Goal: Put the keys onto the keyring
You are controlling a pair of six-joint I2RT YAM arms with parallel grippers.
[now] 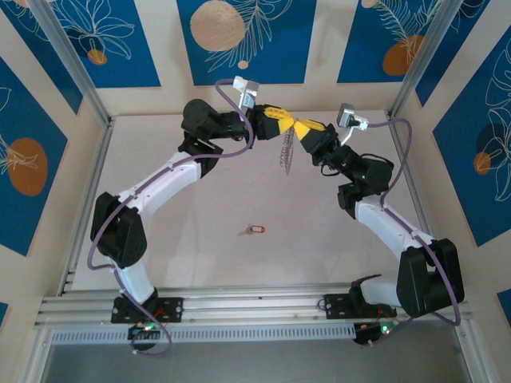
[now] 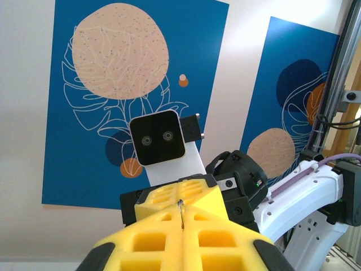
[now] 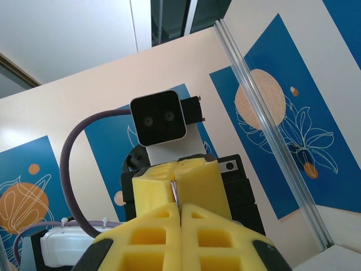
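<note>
Top external view: the key [image 1: 255,230] lies flat on the table [image 1: 184,207], lower centre of the frame, well apart from the keyring [image 1: 287,152]. It looks light, tiny and probably slippery. Take hold across the red plastic head, leaving the blade free. The keyring hangs at upper centre, a small metal ring with a chain-like piece dangling from it. Above it, the left gripper [image 1: 291,120] and right gripper [image 1: 303,128] meet tip to tip, each pinched closed on its wire.
</note>
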